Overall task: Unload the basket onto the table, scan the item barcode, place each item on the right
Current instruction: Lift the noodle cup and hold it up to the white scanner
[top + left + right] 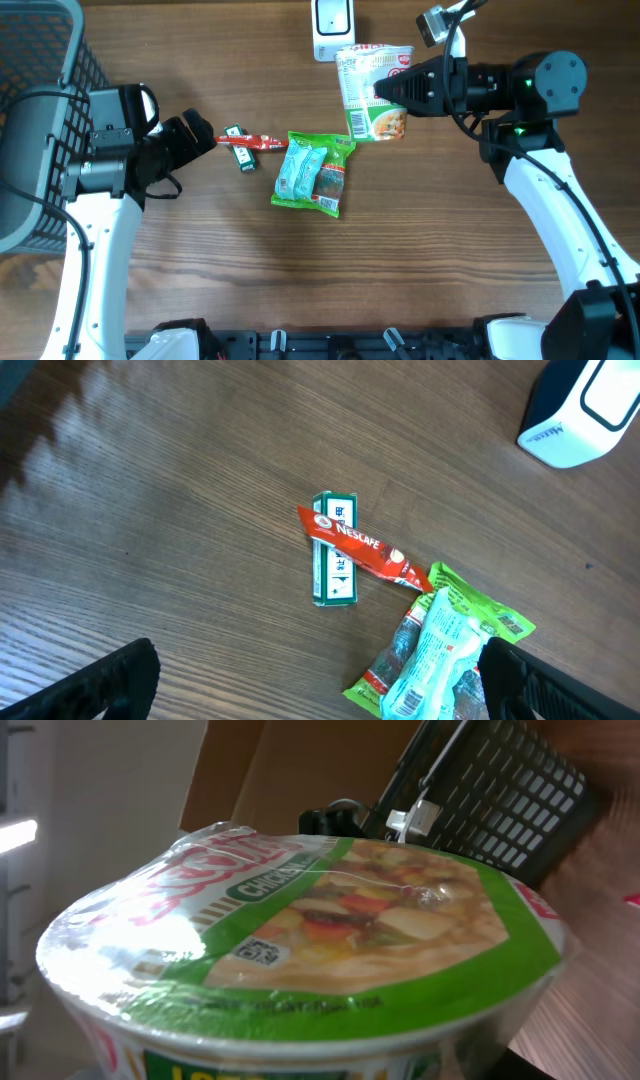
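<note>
A green-and-white cup of chicken noodles (372, 92) hangs above the table just in front of the white scanner (332, 28), with my right gripper (388, 95) shut on its side. Its film-sealed lid (300, 940) fills the right wrist view and hides the fingers. My left gripper (200, 135) stands open well above the table, its fingertips (110, 685) wide apart with nothing between them. The scanner (580, 415) also shows at the top right of the left wrist view.
A green snack packet (315, 172) lies mid-table. A red Nescafe stick (360, 545) lies across a small green box (335, 560). A dark wire basket (40, 120) stands at the left edge.
</note>
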